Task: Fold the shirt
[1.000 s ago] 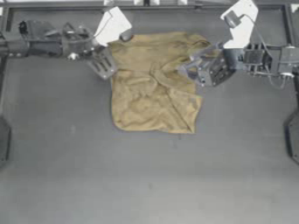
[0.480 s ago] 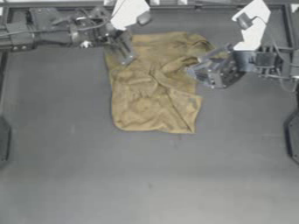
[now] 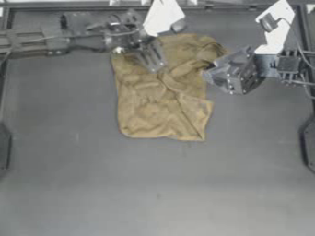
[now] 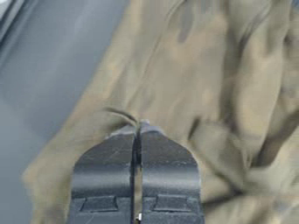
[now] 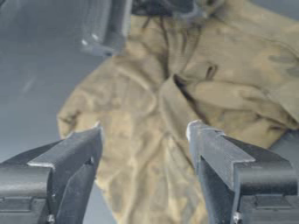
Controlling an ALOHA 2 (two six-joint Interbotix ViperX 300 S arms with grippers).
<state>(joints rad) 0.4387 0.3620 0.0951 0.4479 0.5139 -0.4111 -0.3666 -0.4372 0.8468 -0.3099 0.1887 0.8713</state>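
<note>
The tan shirt (image 3: 163,99) lies crumpled on the dark table, toward the far middle. My left gripper (image 3: 150,59) reaches in from the left and sits over the shirt's far left part. In the left wrist view its jaws (image 4: 139,127) are pressed together, with a small raised fold of the shirt (image 4: 222,78) pinched at their tips. My right gripper (image 3: 214,76) hovers at the shirt's right edge. The right wrist view shows it open (image 5: 146,129), its fingers wide apart above the wrinkled shirt (image 5: 146,100) and holding nothing.
A metal frame rail (image 3: 73,8) runs along the table's far edge, just behind the shirt. Bare dark table (image 3: 160,189) stretches across the near half. The left arm's wrist (image 5: 111,22) appears at the far side of the right wrist view.
My left gripper has moved right, from the shirt's left edge onto its far left part, and the cloth there has bunched inward. The right gripper has moved right, to the shirt's right edge.
</note>
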